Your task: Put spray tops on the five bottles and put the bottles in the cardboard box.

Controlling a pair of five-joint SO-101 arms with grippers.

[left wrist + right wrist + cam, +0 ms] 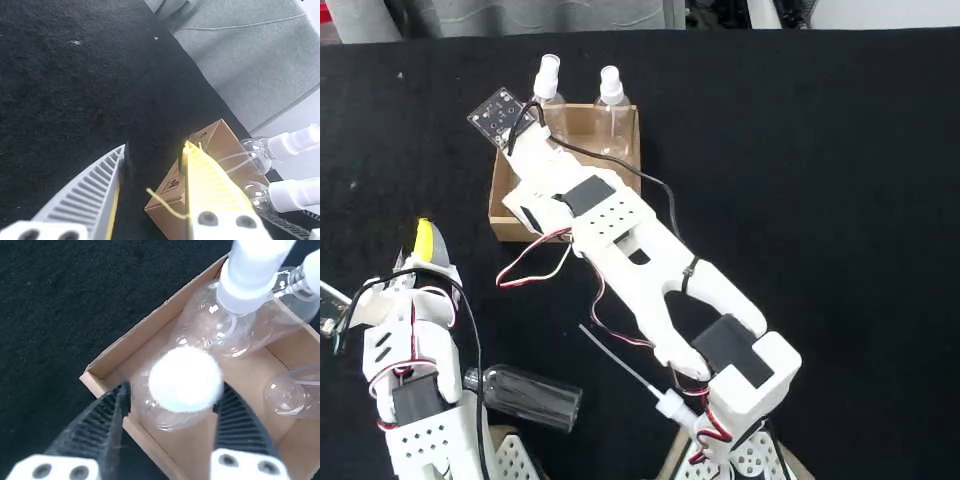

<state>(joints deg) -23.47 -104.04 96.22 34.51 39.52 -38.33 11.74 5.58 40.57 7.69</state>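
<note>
**Right claw in the box, one bottle outside**

Left claw [155, 150] released and gaping, nothing between, left of the cardboard box [500, 205] and nearer. Uncapped bottle [525, 395] flat on the black desk [820, 150], well nearer than the box. Two capped bottles [548, 80] upright at the box's far wall. Right claw [172, 387] inside the box, spread around a third capped bottle [185, 375]. Loose spray top [667, 403] nearer than the box, rightward.
</note>
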